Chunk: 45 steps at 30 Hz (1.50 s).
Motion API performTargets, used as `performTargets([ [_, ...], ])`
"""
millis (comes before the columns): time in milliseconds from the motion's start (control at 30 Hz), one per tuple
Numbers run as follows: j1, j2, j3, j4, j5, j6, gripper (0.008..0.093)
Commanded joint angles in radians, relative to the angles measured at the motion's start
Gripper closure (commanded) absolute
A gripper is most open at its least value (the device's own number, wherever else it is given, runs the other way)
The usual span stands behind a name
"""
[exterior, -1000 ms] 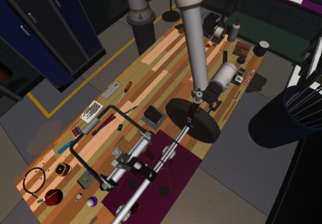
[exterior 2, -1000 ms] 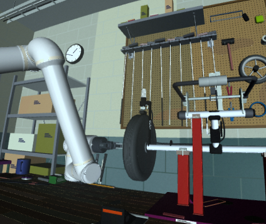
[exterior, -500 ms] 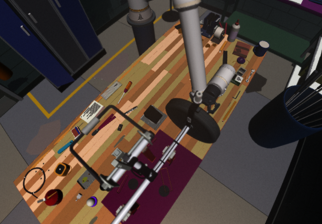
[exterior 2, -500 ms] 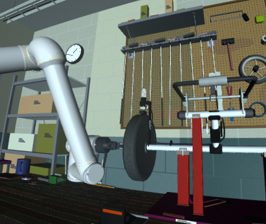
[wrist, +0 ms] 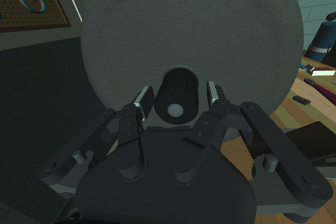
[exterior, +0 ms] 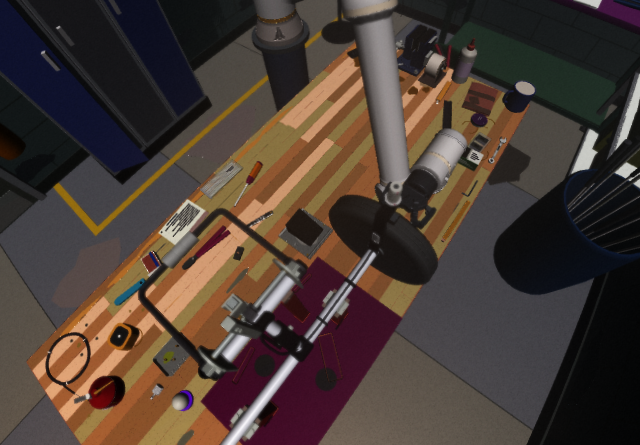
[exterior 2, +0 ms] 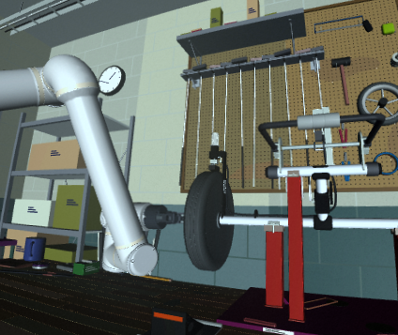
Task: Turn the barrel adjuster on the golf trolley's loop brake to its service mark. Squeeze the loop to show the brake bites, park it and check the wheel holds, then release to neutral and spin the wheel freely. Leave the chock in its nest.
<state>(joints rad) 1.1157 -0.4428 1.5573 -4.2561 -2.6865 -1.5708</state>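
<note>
The dark ribbed hub knob [wrist: 177, 96] juts from the centre of the black trolley wheel [exterior: 382, 239] straight toward my gripper [wrist: 178, 96], whose fingers stand either side of it. My gripper is open and holds nothing. The wheel sits on the end of a silver axle tube [exterior 2: 276, 221] carried on red stands [exterior 2: 294, 250]. Farther along, the black loop handle [exterior: 170, 285] with its grey grip arches over the brake assembly [exterior: 253, 321]. The barrel adjuster and the chock cannot be told apart from the clutter.
Behind the trolley a pegboard [exterior 2: 313, 86] carries tools, rods and a spare wheel. The plank bench holds a screwdriver [exterior: 248, 182], a black block on a tray [exterior: 305, 229], a cable coil [exterior: 67, 357] and a red tin [exterior: 106, 391]. A blue bin [exterior: 584, 223] stands off the bench.
</note>
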Motion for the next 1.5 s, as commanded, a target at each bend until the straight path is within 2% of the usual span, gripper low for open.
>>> performTargets([
  [0, 0.000, -0.001, 0.000, 0.000, 0.000, 0.000, 0.0294],
  [433, 0.000, -0.001, -0.001, 0.000, 0.000, 0.000, 0.0294],
  [1467, 0.000, -0.001, -0.001, 0.000, 0.000, 0.000, 0.0909],
])
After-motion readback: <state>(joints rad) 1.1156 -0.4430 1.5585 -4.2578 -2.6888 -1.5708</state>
